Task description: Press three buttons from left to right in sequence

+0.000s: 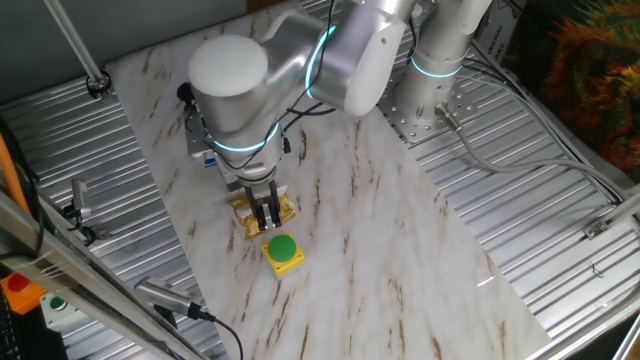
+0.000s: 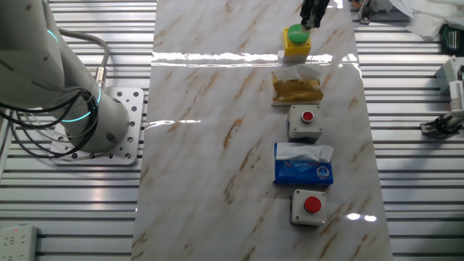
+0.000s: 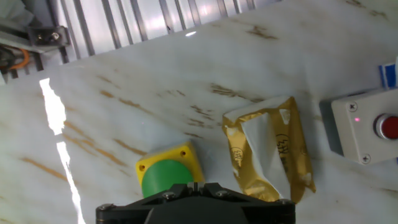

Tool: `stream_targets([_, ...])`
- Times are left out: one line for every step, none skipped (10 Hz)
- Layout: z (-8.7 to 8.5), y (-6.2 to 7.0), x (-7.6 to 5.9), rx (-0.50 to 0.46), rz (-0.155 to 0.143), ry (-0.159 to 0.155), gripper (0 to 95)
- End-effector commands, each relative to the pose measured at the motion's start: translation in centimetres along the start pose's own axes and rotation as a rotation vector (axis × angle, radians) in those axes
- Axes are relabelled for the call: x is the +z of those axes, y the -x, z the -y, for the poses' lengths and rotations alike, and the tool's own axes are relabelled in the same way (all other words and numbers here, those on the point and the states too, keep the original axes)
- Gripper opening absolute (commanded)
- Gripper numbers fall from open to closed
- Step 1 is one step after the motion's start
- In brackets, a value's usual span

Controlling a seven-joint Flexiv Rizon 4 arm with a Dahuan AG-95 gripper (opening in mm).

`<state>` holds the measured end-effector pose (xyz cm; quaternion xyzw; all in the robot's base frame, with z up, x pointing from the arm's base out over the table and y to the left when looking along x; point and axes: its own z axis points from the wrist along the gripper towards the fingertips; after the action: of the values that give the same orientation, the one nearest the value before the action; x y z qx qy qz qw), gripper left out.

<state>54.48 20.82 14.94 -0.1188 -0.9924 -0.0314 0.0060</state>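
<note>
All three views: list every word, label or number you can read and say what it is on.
None can be read.
Gold foil packet: dark print, too blurred.
Blue tissue pack: white lettering, too small.
Yellow box with green cap: no text visible.
Two grey-white boxes: no text visible.

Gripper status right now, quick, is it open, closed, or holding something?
Gripper: cannot be told whether open or closed; no view shows the fingertips clearly. It holds nothing visible and sits just by the green button.
</note>
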Motion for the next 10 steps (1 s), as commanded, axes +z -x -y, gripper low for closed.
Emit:
stream_targets([-0.7,0.1,-0.2,0.005,0.0,0.002,0.0])
stream_targets([-0.7,0.1,-0.2,0.003,0.001,0.002,0.0])
stream_targets([-0.5,0.1,0.1,-0.006,0.0,0.001,0.0])
stream_targets([-0.4,0.1,0.1,-0.012,0.0,0.001,0.0])
stream_targets([-0.4,0.1,0.1,-0.018,0.005,0.002,0.0])
stream_targets([-0.4,0.1,0.2,-0.019,0.005,0.003,0.0])
stream_targets([-0.1,0.1,0.4,-0.015,0.007,0.001,0.0])
stream_targets([0.3,0.1,0.8,-0.011,0.011,0.002,0.0])
stream_targets([0.3,0.1,0.8,-0.011,0.012,-0.001,0.0])
stream_targets([0.3,0.1,0.8,-0.011,0.018,0.003,0.0])
